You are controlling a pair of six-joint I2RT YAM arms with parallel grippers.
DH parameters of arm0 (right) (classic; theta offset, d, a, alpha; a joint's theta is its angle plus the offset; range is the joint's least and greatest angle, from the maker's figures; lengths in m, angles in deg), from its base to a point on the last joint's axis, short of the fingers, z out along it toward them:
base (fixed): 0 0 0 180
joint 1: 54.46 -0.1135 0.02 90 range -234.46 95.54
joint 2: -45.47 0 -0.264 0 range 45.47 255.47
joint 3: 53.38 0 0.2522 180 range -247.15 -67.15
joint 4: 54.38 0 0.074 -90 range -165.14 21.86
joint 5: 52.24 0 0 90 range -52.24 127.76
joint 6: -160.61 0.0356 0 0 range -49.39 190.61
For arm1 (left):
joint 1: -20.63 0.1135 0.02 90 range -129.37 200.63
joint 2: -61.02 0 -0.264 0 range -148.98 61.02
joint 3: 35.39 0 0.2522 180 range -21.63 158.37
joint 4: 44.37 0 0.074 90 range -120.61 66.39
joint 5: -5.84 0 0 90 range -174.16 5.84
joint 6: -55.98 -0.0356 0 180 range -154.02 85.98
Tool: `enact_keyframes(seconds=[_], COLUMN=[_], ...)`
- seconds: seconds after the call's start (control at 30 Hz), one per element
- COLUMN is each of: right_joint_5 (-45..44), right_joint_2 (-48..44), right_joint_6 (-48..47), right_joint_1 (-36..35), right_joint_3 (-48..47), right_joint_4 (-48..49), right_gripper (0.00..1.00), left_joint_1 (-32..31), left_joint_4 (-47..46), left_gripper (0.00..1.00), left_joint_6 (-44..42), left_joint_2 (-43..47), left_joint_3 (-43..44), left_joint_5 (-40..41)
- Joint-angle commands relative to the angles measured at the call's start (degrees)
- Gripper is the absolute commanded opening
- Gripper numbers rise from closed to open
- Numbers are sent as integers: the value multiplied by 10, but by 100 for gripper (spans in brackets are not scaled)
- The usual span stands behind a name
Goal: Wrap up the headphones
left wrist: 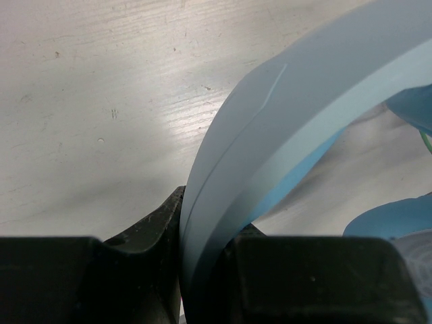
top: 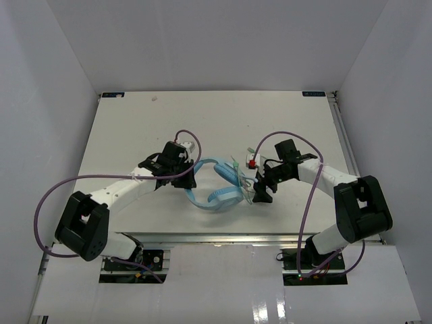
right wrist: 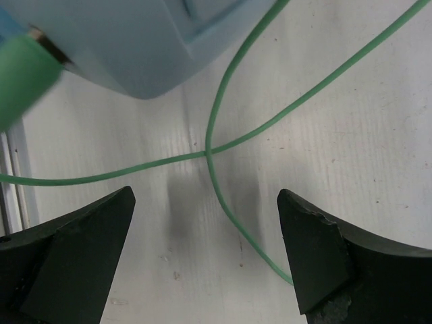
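Logging one white enclosure: three plain walls (top: 61, 67) around one white tabletop (top: 202, 121). The wrist views show its surface scuffed and finely speckled.

Arms, count two: left arm (top: 115, 192) and right arm (top: 337, 182), white shells with black joints. Purple cables (top: 44, 202), count two, one looping off each arm.

Headphones (top: 219, 185), count one, light blue. They are between the two tools, held at the left tool and just beside the right tool.

Left tool (left wrist: 202, 270): clamped on the headband (left wrist: 283, 135). Its two black fingers (left wrist: 81, 277) press on either side of the flat blue band. The band rises out of the jaws and curves away ahead of the tool and to its right.

Right tool (right wrist: 206, 250): jaws wide apart, holding nothing. Its two black fingers (right wrist: 67, 256) frame bare tabletop.

Thin green cable (right wrist: 216, 121), count one. It lies ahead of the right tool and crosses itself once, roughly midway between the fingers. One strand runs down to just beside the right-hand finger.

Ear cup (right wrist: 135, 40), one in that view, sits farther ahead of the right tool and to its left.

One green piece (right wrist: 20, 74) at the far left is too blurred to name.
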Motion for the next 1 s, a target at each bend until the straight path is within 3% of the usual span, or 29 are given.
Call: enact_keyframes(seconds=[0.0, 0.23, 0.37, 0.43, 0.5, 0.73, 0.97], right_joint_5=[-21, -52, -55, -39, -23, 31, 84], right_joint_2=[18, 38, 47, 57, 61, 63, 4], right_joint_6=[-33, -74, -75, -77, -78, -68, -59], right_joint_1=[-10, -41, -46, -45, -46, -42, 14], right_joint_3=[-10, -6, -9, -16, -18, -24, -67], right_joint_4=[26, 49, 61, 61, 59, 38, -5], right_gripper=[91, 85, 72, 53, 41, 11, 8], left_joint_1=[0, 0, 0, 0, 0, 1, 4], left_joint_4=[-45, -55, -58, -60, -62, -64, -64], left_gripper=[0, 0, 0, 0, 0, 0, 0], left_joint_6=[18, 25, 27, 30, 33, 41, 48], left_joint_2=[50, 63, 70, 76, 81, 100, 125], left_joint_3=[-3, -11, -16, -19, -22, -30, -50], left_joint_5=[-34, -44, -46, -48, -49, -51, -49])
